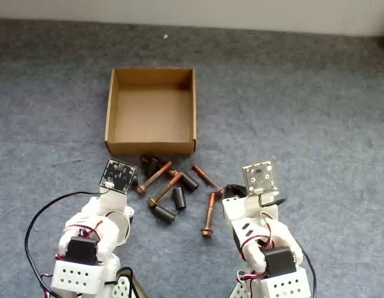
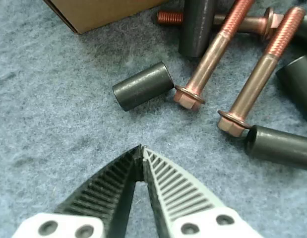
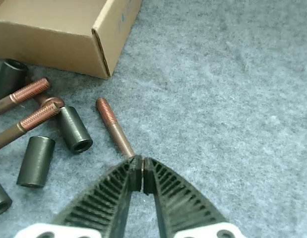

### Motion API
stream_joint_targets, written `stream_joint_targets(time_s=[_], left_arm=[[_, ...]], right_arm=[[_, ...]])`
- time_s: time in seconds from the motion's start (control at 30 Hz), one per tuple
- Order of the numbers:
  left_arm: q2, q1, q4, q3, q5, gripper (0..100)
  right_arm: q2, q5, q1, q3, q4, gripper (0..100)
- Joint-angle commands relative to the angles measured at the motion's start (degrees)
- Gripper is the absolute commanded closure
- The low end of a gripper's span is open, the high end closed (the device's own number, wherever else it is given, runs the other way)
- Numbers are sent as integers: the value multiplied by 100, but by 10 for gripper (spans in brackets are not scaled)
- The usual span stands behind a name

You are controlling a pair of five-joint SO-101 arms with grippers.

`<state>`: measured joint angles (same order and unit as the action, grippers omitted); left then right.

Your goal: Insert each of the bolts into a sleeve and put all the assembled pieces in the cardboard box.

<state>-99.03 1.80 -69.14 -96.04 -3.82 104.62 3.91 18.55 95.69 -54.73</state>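
The nearest loose sleeve (image 2: 143,85) lies on its side on the grey bench (image 1: 303,112), a little ahead of the left tool (image 2: 142,151). Its long axis runs crosswise to the tool's line, so I'd say the left arm is the one to take it. That tool is pinched fully closed with nothing in it and would have to open first. A bolt (image 2: 213,54) has its flanged head right against the sleeve's open end, which crowds that side; the other side is bare bench. On the right, another bolt (image 3: 113,126) points its threaded end away towards the cardboard box (image 1: 108,112). It lies nearly in line with the right tool (image 3: 142,163), its head end hidden under the tips. That tool too is closed and empty. A second sleeve (image 3: 74,129) sits near this bolt but apart from it. The rest of the bolts and sleeves (image 1: 164,189) lie scattered between the two arms, just in front of the box, which has no piece in it.
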Motion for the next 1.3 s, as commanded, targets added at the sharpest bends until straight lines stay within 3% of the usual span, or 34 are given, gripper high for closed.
stream_joint_targets(time_s=[0.0, 0.17, 0.37, 0.47, 0.67, 1.0, 1.17, 1.27], left_arm=[[-40, 48, -35, -136, -35, 993], [-40, 48, -35, -136, -35, 993], [-40, 48, -35, -136, -35, 993], [-40, 48, -35, -136, -35, 993], [-40, 48, -35, -136, -35, 993], [-40, 48, -35, -136, -35, 993], [-40, 48, -35, -136, -35, 993], [-40, 48, -35, -136, -35, 993]], right_arm=[[4, 53, -57, 831, -31, 993], [48, 255, -57, 831, 22, 991], [48, 2004, -365, 585, 22, 991], [-4, 2075, -725, -84, -92, 974], [-277, 2075, -541, -1640, -1077, 957], [-4259, 2040, 497, -3855, -1200, 945], [-6316, 1653, 1007, -4945, -1191, 819], [-7363, 1670, 1297, -5534, -1147, 803]])
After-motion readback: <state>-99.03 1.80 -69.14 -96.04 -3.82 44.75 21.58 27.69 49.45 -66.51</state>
